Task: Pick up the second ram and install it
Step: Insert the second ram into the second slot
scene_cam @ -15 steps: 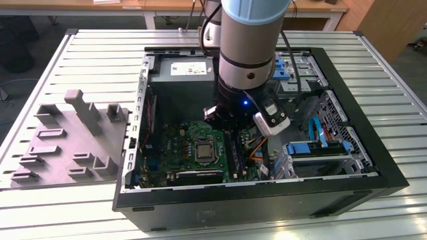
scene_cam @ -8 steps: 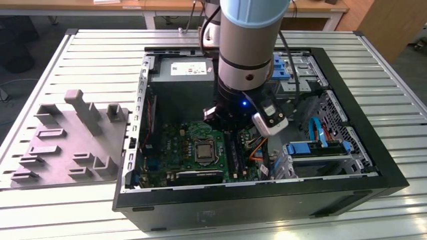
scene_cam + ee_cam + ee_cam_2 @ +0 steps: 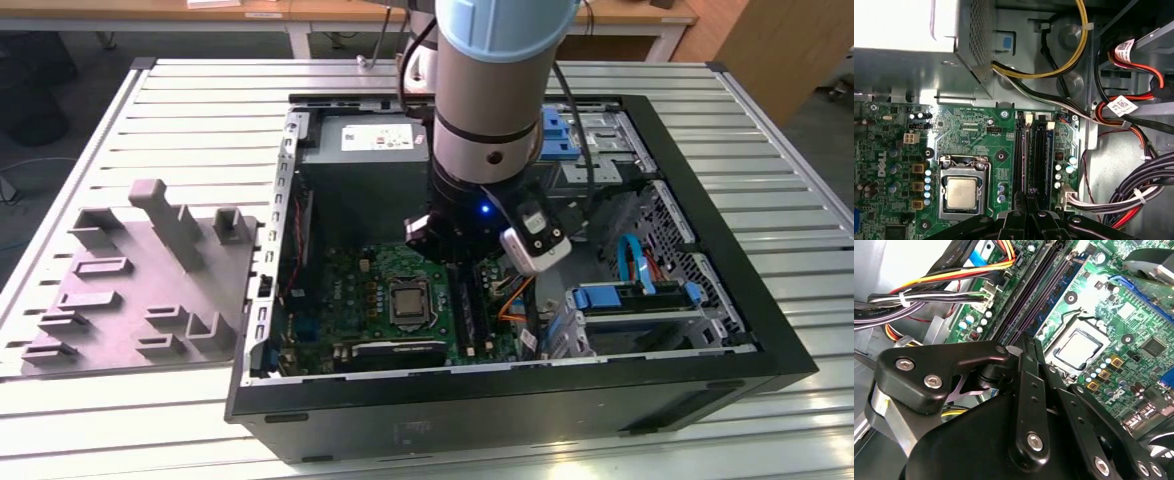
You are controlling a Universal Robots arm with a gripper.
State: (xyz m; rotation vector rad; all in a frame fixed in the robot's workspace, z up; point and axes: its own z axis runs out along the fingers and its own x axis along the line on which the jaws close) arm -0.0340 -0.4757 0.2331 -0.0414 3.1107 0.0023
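First wrist view, gripper point(image 3: 1030, 194) over slots point(image 3: 1038, 150), white tag point(image 3: 1119, 106)

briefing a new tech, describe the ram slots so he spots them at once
Look inside the open black computer case, at the green motherboard. Right beside the square silver processor run the ram slots: long, narrow, dark channels lying side by side, unlike any square or round part nearby.

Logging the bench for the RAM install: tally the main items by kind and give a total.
Table: 1
Case: 1
Arm: 1
Gripper: 1
Grey tray: 1
Power supply: 1
CPU: 1
Total: 7
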